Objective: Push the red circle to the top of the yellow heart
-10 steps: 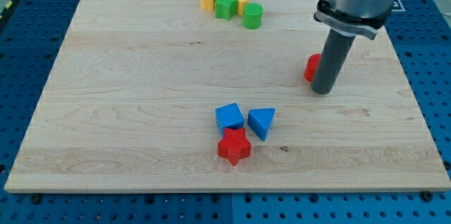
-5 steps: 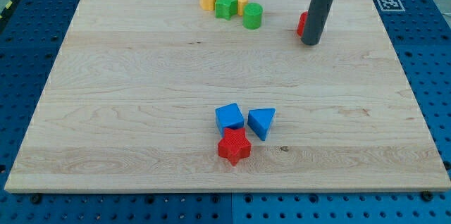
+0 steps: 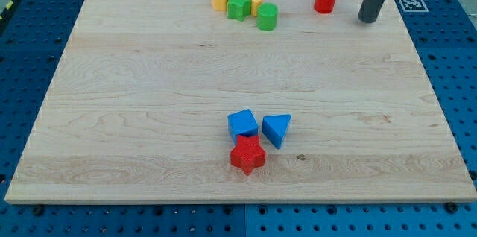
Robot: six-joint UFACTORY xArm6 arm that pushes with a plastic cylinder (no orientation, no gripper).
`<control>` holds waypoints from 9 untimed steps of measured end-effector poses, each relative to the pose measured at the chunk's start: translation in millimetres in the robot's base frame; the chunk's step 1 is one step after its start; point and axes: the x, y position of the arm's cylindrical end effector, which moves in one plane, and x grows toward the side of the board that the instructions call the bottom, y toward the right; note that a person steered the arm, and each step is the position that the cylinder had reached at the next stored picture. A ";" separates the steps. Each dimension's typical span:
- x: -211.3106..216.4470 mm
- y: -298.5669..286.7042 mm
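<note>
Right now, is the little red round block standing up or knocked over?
Standing up. The red circle shows its flat round top facing up and sits squarely on the board. My tip is off to the view's right, not touching it.

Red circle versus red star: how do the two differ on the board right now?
The red circle is a round cylinder; the red star has points. The red circle stands alone near the view's top, left of my tip; the red star sits low, touching the blue cube. Both are red.
</note>
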 end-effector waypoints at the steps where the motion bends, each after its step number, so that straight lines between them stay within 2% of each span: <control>1: -19.0 0.0; 3: -22.9 -8.5; 5: -27.7 -71.0; 7: -53.1 -140.8; 9: -63.6 -138.4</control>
